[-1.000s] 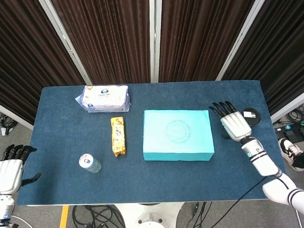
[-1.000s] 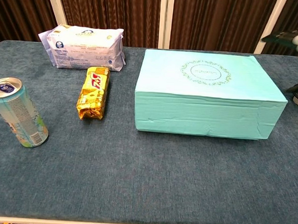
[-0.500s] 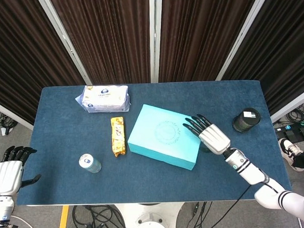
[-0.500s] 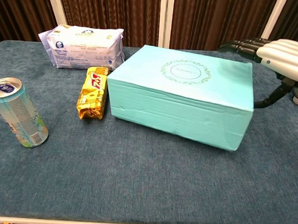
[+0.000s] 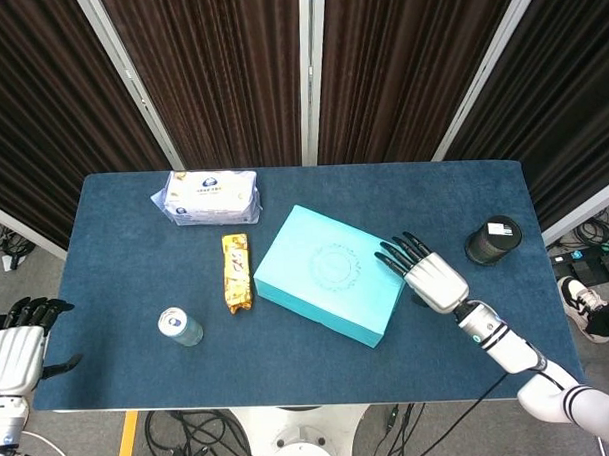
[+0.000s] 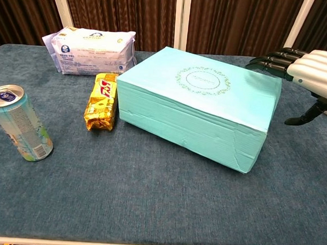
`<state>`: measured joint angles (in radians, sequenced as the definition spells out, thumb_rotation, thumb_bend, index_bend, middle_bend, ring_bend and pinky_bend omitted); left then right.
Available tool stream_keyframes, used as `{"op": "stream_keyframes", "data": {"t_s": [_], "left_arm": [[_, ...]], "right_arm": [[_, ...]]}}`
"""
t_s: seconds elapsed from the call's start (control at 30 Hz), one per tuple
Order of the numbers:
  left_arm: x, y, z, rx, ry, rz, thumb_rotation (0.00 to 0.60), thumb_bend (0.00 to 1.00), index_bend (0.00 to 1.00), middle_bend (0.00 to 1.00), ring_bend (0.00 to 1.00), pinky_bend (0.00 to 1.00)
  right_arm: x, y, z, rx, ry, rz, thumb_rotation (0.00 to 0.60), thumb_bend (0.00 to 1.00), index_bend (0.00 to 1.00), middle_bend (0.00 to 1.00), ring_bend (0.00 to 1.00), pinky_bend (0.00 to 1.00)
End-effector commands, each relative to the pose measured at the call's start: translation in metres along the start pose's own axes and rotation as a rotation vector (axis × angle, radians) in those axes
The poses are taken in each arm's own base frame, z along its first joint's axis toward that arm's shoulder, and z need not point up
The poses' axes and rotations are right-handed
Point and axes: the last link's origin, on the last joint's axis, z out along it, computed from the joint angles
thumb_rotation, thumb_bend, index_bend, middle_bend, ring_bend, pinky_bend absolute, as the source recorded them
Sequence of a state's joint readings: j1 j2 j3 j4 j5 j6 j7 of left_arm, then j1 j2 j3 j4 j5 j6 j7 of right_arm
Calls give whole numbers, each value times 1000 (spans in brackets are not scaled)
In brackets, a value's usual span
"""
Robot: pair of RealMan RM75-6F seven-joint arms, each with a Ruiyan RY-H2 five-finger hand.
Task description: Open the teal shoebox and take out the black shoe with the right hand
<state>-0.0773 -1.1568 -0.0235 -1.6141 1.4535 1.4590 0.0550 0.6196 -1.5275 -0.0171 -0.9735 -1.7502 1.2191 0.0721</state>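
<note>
The teal shoebox [image 5: 329, 274] [image 6: 200, 102] lies closed and skewed in the middle of the table, its lid bearing a round ornament. No black shoe shows. My right hand [image 5: 428, 276] [image 6: 312, 67] hovers at the box's right end, fingers stretched out flat with dark fingertips [image 5: 395, 251] over the lid's edge, holding nothing. My left hand [image 5: 17, 348] hangs off the table's front left corner, fingers extended and empty; the chest view does not show it.
A gold snack packet [image 5: 236, 273] [image 6: 102, 100] lies just left of the box. A drink can [image 5: 178, 326] [image 6: 19, 124] stands front left. A white wipes pack [image 5: 207, 195] [image 6: 91, 51] sits at the back left. A black cylinder [image 5: 492, 239] stands far right.
The right hand swept left against the box, turning it clockwise and shoving it toward the snack packet, and has since drawn slightly back to the right. The left hand barely moved.
</note>
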Motion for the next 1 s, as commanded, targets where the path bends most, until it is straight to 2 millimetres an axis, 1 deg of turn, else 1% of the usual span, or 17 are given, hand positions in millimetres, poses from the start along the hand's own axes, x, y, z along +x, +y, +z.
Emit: {"op": "stream_keyframes", "data": {"t_s": [0.03, 0.23, 0.33, 0.4, 0.47, 0.53, 0.63, 0.73, 0.8, 1.0], "left_arm": [[1, -2, -1, 8, 1, 3, 600, 0, 264, 220, 144, 109], [-1, -4, -3, 24, -14, -10, 600, 0, 264, 220, 144, 109], [-1, -5, -4, 28, -18, -11, 600, 0, 264, 220, 144, 109], [0, -6, -4, 32, -17, -10, 600, 0, 264, 220, 144, 109], [1, -6, -3, 33, -13, -9, 600, 0, 264, 220, 144, 109], [1, -6, -3, 31, -12, -7, 600, 0, 264, 220, 144, 109], [1, -4, -2, 25, -17, -3, 600, 0, 264, 220, 144, 109], [0, -2, -2, 21, -29, -5, 600, 0, 264, 220, 144, 109], [0, -2, -1, 20, -38, -4, 600, 0, 264, 220, 144, 109], [2, 0, 0, 15, -41, 0, 600, 0, 264, 220, 144, 109]], "right_arm": [[-5, -6, 10, 20, 30, -2, 600, 0, 4, 62, 0, 0], [-12, -14, 19, 44, 72, -32, 600, 5, 53, 81, 0, 0], [-14, -16, 19, 55, 105, -16, 600, 39, 111, 91, 0, 0], [-15, -17, 18, 67, 128, -15, 600, 98, 174, 115, 0, 0], [-16, -16, 15, 81, 146, -4, 600, 187, 242, 157, 21, 0], [-17, -15, 13, 86, 154, 14, 600, 305, 327, 218, 72, 0], [-21, -11, 10, 75, 162, 34, 600, 424, 430, 306, 156, 2], [-24, -10, 7, 44, 165, 133, 600, 493, 467, 341, 183, 11], [-25, -8, 6, 12, 169, 237, 600, 520, 473, 350, 192, 13], [-22, 0, 8, -88, 198, 585, 600, 531, 474, 359, 199, 13]]}}
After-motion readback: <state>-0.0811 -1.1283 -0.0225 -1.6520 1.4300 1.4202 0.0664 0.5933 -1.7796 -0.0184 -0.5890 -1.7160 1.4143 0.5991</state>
